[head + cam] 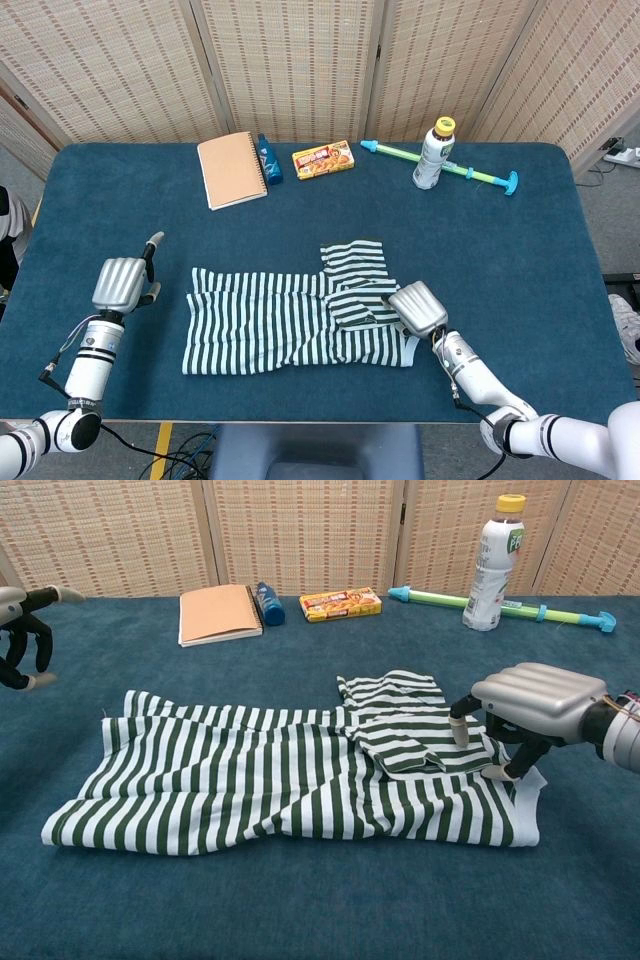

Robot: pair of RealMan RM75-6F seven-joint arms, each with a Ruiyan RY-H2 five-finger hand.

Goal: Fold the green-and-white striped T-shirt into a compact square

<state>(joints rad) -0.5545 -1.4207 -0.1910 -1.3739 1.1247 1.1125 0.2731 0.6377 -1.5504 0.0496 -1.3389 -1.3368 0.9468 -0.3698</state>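
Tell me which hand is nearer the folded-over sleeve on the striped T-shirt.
Right. The right hand sits over the shirt's right edge, fingertips touching the fabric beside the folded sleeve. The left hand hovers off the striped T-shirt, beyond its far left edge.

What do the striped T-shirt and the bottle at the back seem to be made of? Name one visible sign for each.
Striped T-shirt: soft knit fabric, probably cotton; it lies limp, creased and folded over.
Bottle: likely plastic, glossy white with a printed label and a yellow screw cap.

A dark-green-and-white striped cotton T-shirt lies on a deep teal felt tabletop beside a tan spiral notebook, a yellow-and-red carton and a yellow-capped white bottle.
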